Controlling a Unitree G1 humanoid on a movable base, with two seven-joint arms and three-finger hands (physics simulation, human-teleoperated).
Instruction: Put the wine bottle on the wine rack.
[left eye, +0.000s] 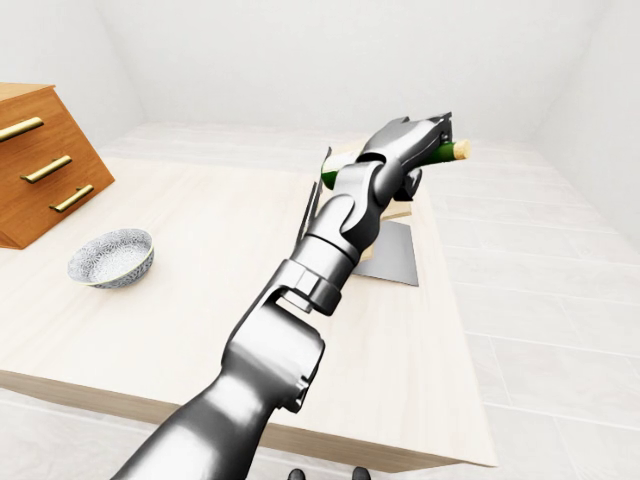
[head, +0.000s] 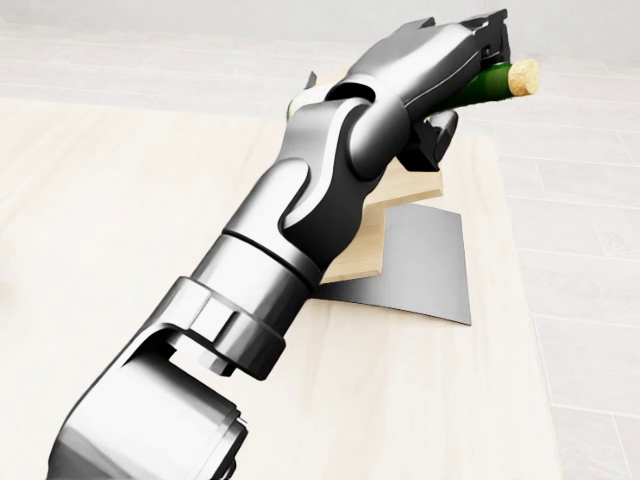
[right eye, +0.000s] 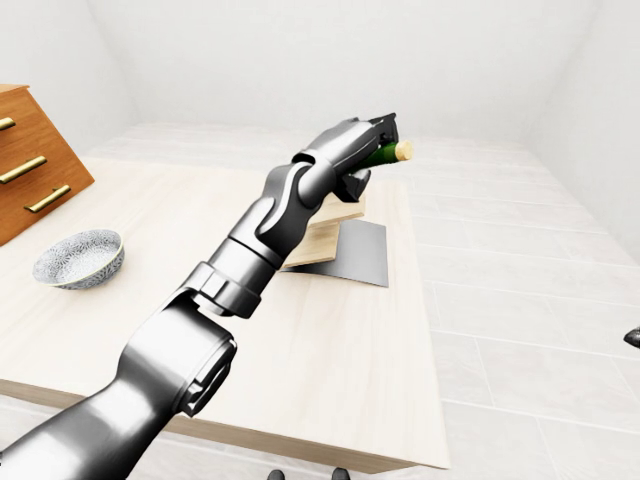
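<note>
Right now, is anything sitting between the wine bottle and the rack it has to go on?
Nothing visible does. The left hand holds the wine bottle just above the wine rack; the robot's own arm hides the gap.

The left hand (left eye: 425, 160) apparently grips the wine bottle (left eye: 441, 153) above the wine rack (left eye: 392, 245).

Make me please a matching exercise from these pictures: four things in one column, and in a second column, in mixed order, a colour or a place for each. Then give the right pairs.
Column one:
1. wine bottle
2. bowl
3. wine rack
4. drawer cabinet

Column two:
A. stands on the table under the raised arm, pale wood on a dark grey base
B. brown with brass handles, at the left edge of the left-eye view
C. green with a cork, held in the left hand
D. grey patterned, on the table beside the cabinet

Pairs: 1-C, 2-D, 3-A, 4-B
</note>
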